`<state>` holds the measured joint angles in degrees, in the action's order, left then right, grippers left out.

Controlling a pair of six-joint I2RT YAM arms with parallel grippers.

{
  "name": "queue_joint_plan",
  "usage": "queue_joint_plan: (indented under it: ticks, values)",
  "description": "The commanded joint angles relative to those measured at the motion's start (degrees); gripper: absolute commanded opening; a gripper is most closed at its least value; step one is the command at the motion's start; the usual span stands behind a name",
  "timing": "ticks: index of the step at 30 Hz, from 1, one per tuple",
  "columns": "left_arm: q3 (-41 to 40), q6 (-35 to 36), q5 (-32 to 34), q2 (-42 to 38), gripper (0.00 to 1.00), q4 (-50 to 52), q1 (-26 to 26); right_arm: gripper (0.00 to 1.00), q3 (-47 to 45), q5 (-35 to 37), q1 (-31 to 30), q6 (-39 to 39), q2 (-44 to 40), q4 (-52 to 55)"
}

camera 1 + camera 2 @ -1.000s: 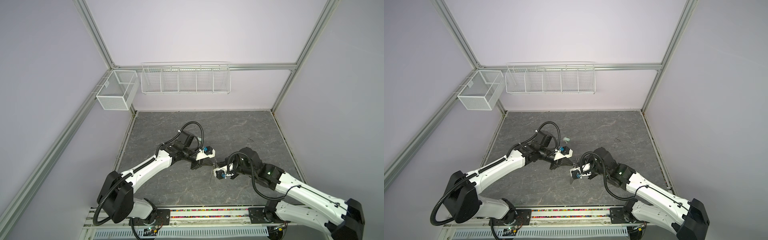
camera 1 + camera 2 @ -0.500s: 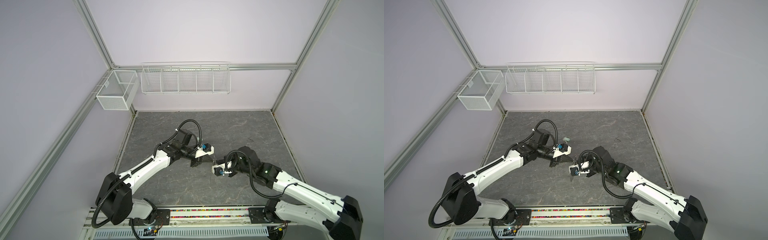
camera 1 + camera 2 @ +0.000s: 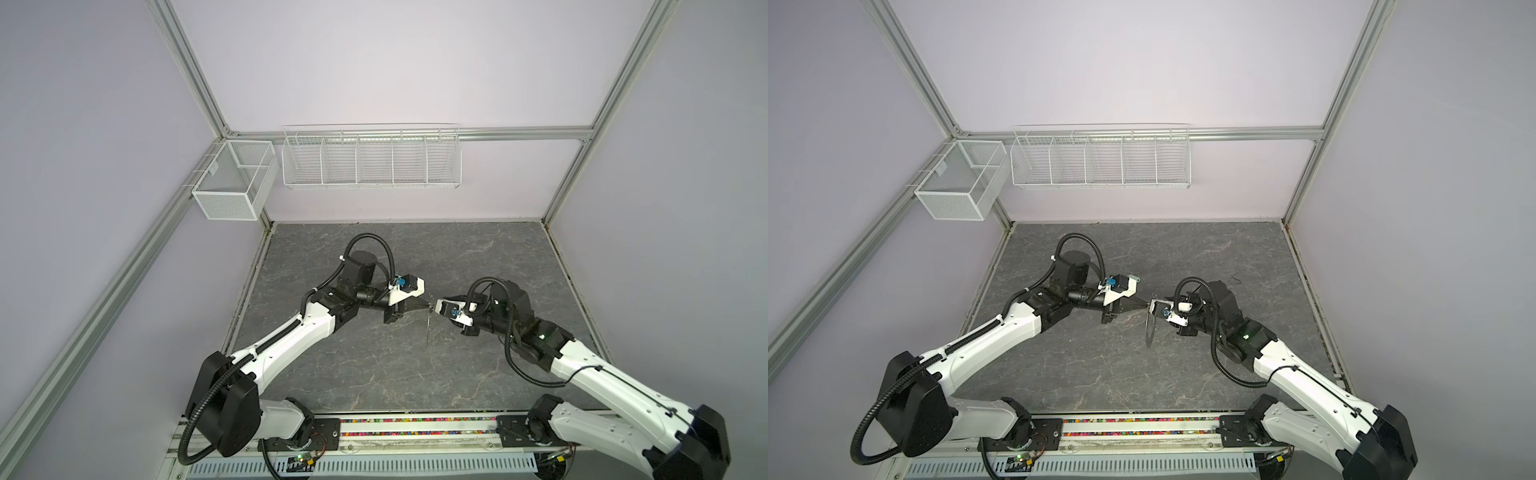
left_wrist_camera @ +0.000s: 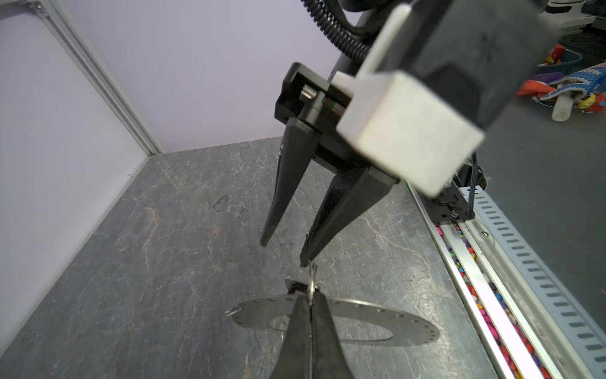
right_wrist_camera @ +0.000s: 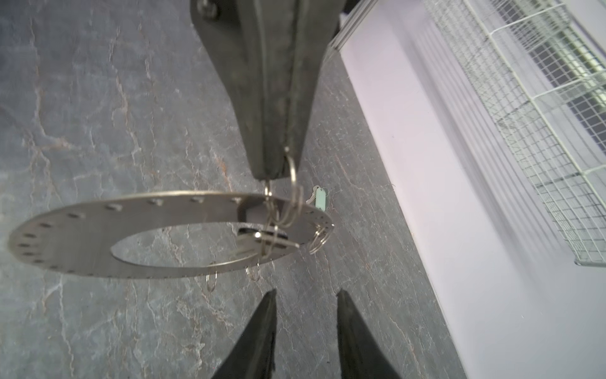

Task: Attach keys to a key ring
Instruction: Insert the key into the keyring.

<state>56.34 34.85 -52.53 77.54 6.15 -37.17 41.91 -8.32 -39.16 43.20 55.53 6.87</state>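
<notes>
The key ring [image 5: 82,239] is held clear of the desk [image 5: 98,98], hung from a wire loop [image 5: 292,183] at its rim that is pinched in the pressed-together left hand [image 5: 273,174], while the right hand [image 5: 306,292] is spread and empty just beside it. The black-tagged key [image 5: 262,237] appears to be threaded on already, whereas the pale-tagged key [image 5: 319,199] lies on the desk, so roughly half is judged left. No brand, label or writing can be read.
</notes>
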Motion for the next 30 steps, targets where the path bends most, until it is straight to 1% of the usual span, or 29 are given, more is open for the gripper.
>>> queue_joint_plan:
  ticks: [1,5,7,11,15,21,30]
  values:
    - [-1.26,-4.08,-0.82,-1.73,0.0,-8.53,0.51,0.34,1.05,-6.72,0.5,-8.12,-2.97,-3.07]
    - [-1.47,-4.37,-0.04,-2.04,0.0,-10.28,0.6,0.34,1.25,-11.64,1.05,-13.06,-4.37,-4.39]
    - [-1.79,-4.63,0.0,-2.21,0.0,-11.56,0.61,0.33,1.8,-12.67,1.06,-14.9,-3.59,-4.43]
    - [-2.78,-5.44,0.05,-2.57,0.0,-13.59,0.61,0.32,3.48,-12.23,1.06,-17.41,-0.86,-4.7]
    - [-3.34,-5.43,0.03,-3.06,0.0,-14.06,0.61,0.31,3.41,-11.78,1.06,-19.54,0.69,-7.18]
    - [-4.25,-5.9,1.1,-3.95,0.0,-14.98,0.61,0.28,3.35,-12.15,1.08,-20.16,1.66,-8.4]
    - [-4.64,-5.56,1.27,-3.96,0.0,-14.96,0.61,0.25,2.42,-12.95,1.03,-20.46,0.55,-9.4]
